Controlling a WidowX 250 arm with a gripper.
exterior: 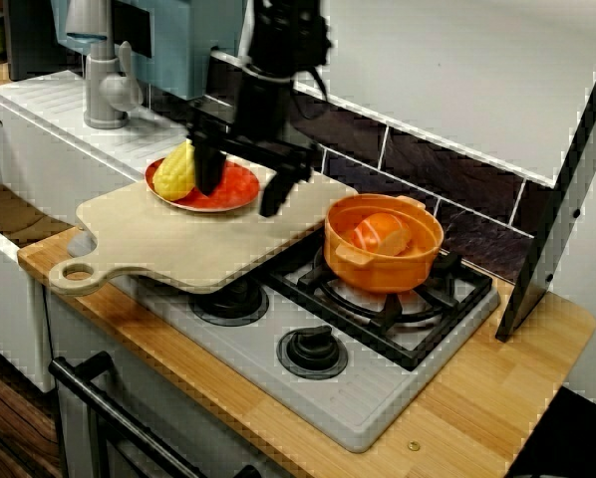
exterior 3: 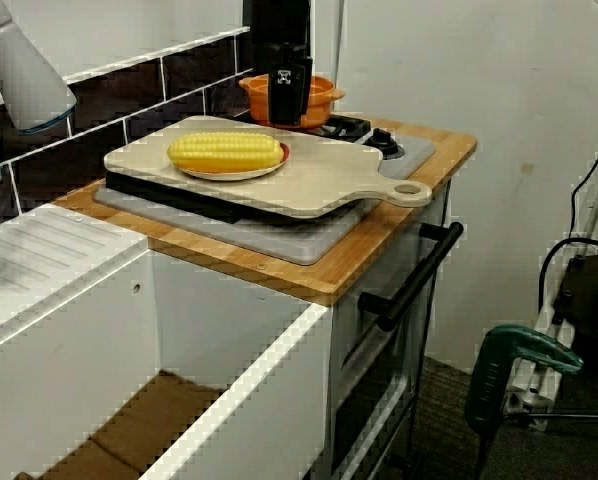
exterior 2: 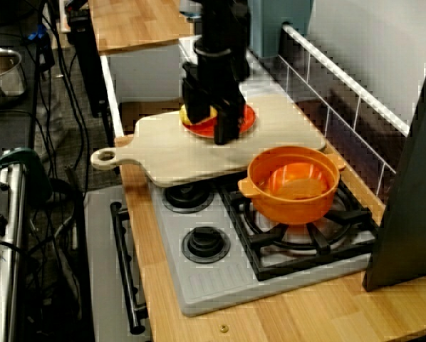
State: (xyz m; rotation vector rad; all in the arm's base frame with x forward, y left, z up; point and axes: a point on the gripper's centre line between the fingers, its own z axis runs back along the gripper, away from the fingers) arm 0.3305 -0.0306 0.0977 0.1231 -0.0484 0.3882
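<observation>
Corn [exterior: 176, 171] lies on the red plate [exterior: 233, 182] just beside the wide-open, empty hand [exterior: 239, 199].

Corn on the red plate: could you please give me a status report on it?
Gripper open, low over red plate. Corn lying on plate, not gripped. Orange pot apart on burner, nothing blocking.

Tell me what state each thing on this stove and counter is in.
tool, open, empty, pointing down over the plate.
corn, lying on its side on the plate.
plate, flat on the cutting board.
cutting board, flat across the stove on its left side.
pot, upright, lidless, on the stove, food inside.
oven door, shut.
</observation>
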